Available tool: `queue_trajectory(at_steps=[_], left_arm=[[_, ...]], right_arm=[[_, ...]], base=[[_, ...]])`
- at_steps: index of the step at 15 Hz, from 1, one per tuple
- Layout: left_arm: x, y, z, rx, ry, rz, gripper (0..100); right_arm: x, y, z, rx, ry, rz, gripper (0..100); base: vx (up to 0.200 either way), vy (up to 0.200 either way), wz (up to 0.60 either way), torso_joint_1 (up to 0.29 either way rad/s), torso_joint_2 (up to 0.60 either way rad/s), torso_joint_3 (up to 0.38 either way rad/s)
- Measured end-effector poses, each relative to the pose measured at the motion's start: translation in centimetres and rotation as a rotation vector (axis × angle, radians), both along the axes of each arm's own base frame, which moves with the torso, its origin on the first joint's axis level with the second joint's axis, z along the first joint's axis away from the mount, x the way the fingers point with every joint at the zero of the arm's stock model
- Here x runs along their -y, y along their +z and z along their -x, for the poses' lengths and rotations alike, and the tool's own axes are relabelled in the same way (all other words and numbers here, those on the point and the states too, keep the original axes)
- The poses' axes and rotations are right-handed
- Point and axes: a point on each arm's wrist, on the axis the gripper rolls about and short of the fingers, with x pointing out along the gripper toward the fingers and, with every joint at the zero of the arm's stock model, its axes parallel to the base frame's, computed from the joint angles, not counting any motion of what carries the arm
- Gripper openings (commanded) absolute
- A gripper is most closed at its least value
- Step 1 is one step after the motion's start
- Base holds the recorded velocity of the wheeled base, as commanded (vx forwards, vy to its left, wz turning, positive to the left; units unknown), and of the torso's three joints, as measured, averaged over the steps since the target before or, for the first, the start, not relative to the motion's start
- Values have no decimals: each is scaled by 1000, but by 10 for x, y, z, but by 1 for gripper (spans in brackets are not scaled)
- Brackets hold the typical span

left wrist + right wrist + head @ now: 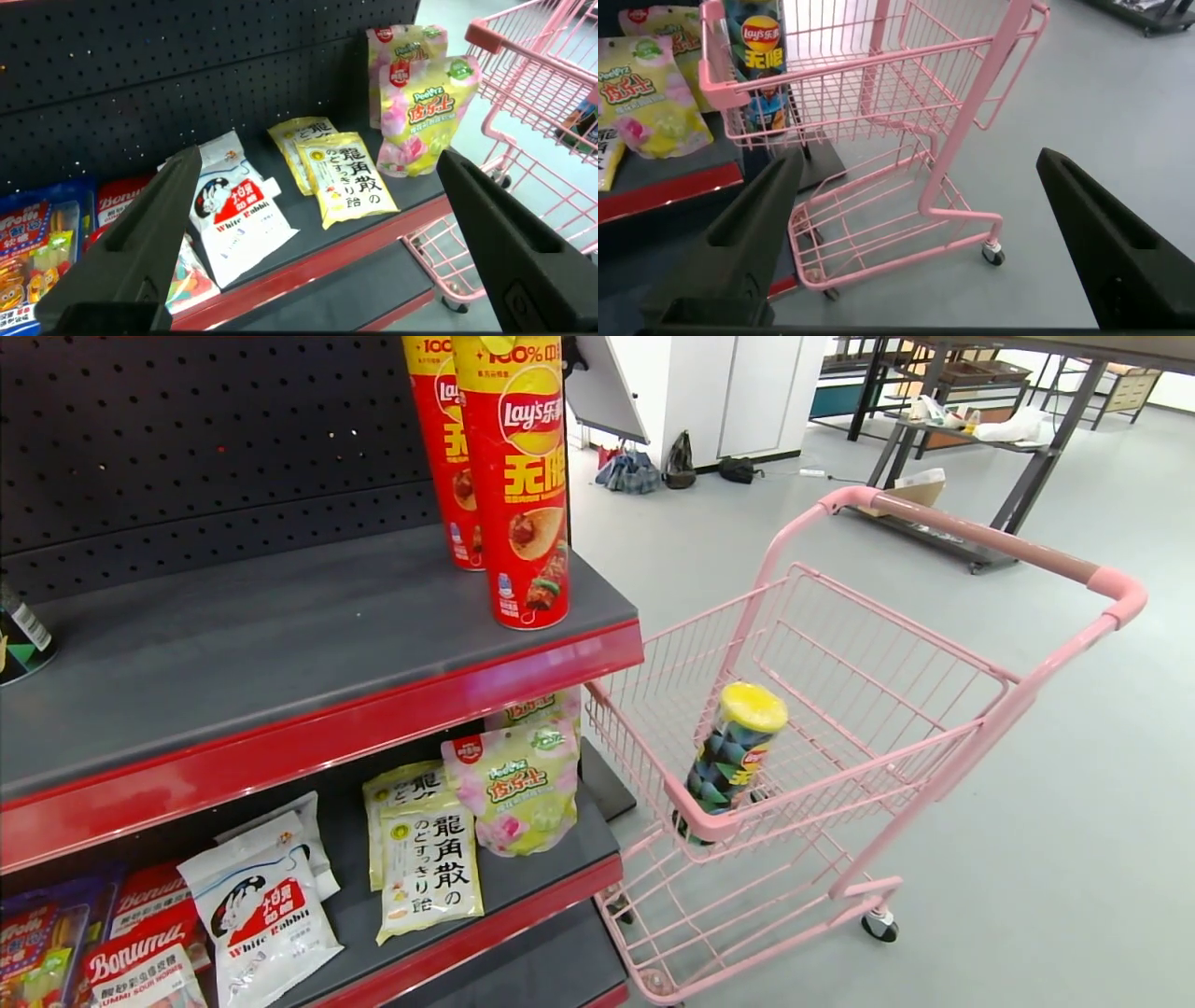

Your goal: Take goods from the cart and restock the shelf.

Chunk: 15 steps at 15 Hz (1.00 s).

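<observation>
1. Can [733, 756], yellow lid: upright in the cart [990, 539] basket, in the corner nearest the shelf, close against the wire wall.
2. Left gripper [322, 245]: fingers spread wide, nothing held. It sits in front of the bags [346, 177] on the lower shelf [374, 233].
3. Right gripper [920, 245]: fingers spread wide, nothing held. It is above the floor, just beside the cart.
4. Top shelf [280, 635]: two red cans [523, 485] stand upright at the right end, one behind the other. A dark can [19, 639] is at the left edge, partly cut off.
5. We can't tell which of those came from the cart.
6. Progress, our read: the yellow-lid can is the only stock we see in the cart, so one pick and one place remain.
7. Likely slot: the bare stretch of top shelf between the red cans and the dark can.
8. The right arm looks better placed for the grab.
9. Risk: the can is tall and hard against the wire, so a finger could catch the basket or tip it.
</observation>
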Motion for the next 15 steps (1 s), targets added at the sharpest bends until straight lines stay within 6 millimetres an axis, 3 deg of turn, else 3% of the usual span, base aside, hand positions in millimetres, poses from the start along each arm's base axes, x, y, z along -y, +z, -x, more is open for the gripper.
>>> queue_trajectory(at_steps=[2, 4, 6, 8, 10, 12, 15], left_arm=[[0, 0, 0, 0, 0, 0, 100], [0, 0, 0, 0, -1, -1, 100], [0, 0, 0, 0, -1, -2, 100], [0, 0, 0, 0, -1, -2, 100], [0, 0, 0, 0, 0, -2, 100], [0, 0, 0, 0, 0, -1, 100], [0, 0, 0, 0, 0, 0, 100]], right_arm=[[0, 8, 1, 15, 16, -16, 100], [-1, 51, 4, 72, 62, -72, 100], [-1, 105, -7, 73, 137, -109, 100], [-5, 149, -48, 17, 206, -137, 100], [-13, 169, -107, -63, 274, -158, 100], [-26, 164, -168, -153, 331, -172, 100], [-49, 129, -238, -243, 399, -182, 100]], base=[[0, 0, 0, 0, 0, 0], [0, 0, 0, 0, 0, 0], [0, 0, 0, 0, 0, 0], [0, 0, 0, 0, 0, 0], [0, 0, 0, 0, 0, 0], [0, 0, 0, 0, 0, 0], [0, 0, 0, 0, 0, 0]])
